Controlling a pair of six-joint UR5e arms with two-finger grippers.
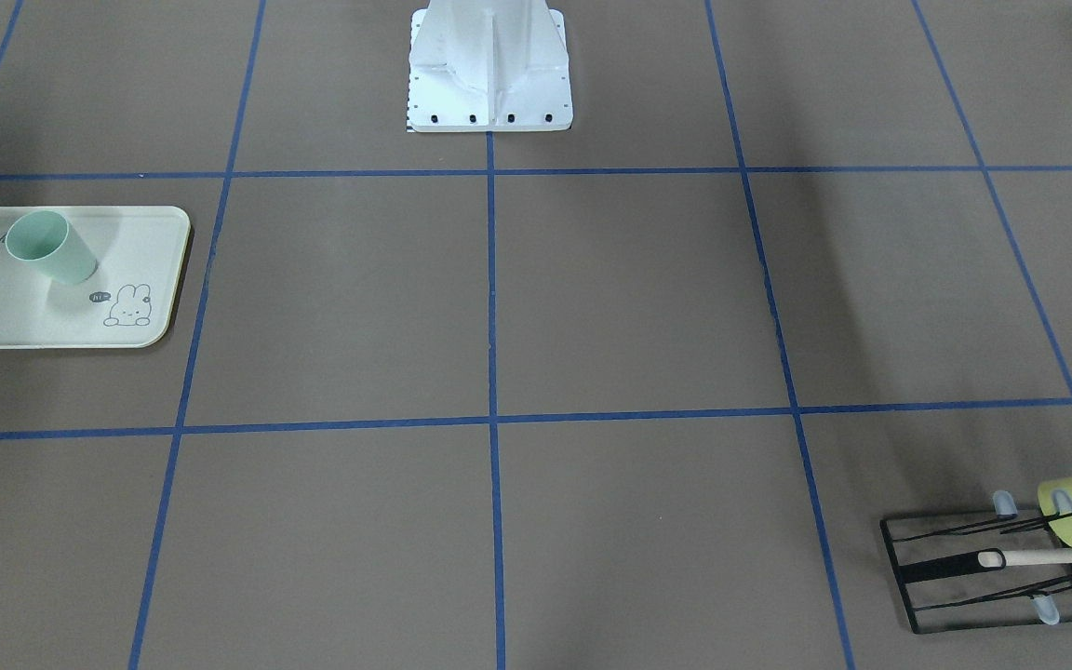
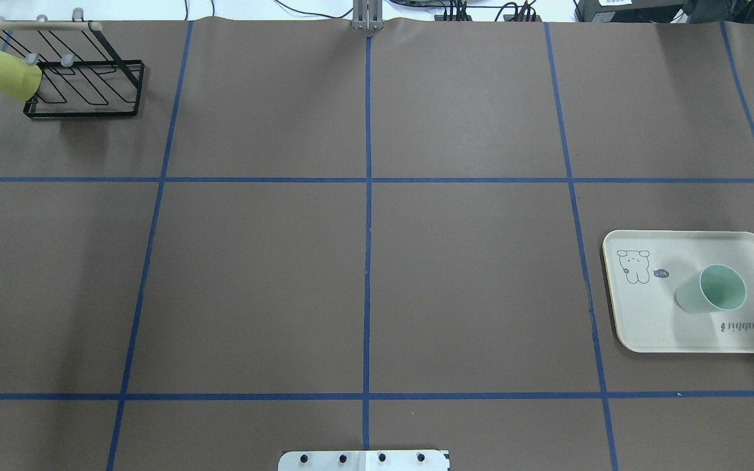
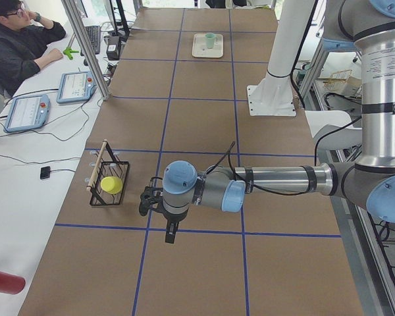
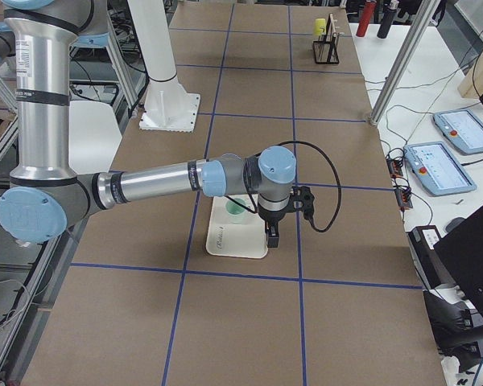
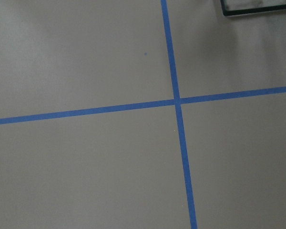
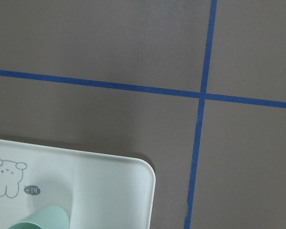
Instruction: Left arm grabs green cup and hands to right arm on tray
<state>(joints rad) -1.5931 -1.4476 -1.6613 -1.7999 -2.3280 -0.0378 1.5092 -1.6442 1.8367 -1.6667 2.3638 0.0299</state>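
Minty pale plastic, smooth and tapered, no handle: that's the green cup [image 2: 714, 291]. It stands upright, mouth up, on the tray [image 2: 645, 327], between the little bunny drawing and the "Rabbit" script. The tray is cream-white with rounded corners and a raised rim. It lies flat on the brown bench [image 2: 364, 275], on the robot's right side, inside one square of the blue tape grid.

The right arm [image 4: 153, 183] reaches out high over that spot. From the right-end camera its wrist hangs above the tray's outer edge and hides part of the cup. Its jaws point straight down, but they only show in that side view, so I can't tell whether they're spread or pressed together. Its wrist camera catches one tray corner, the bunny and a sliver of the cup's rim.

The left arm [image 3: 276, 178] is way over at the other end, well apart from the cup. Its jaws hang over a tape line near the black wire rack [image 2: 82, 85]. Same deal here, it's a side view only, so I can't tell their state.

The rack has a wooden bar on top, and a yellow-green cup [image 2: 4, 72] hangs tilted on one prong. The white robot base [image 1: 489, 74] sits mid-bench. A person [image 3: 16, 39] sits at a side table with touchscreen pendants [image 3: 76, 85].
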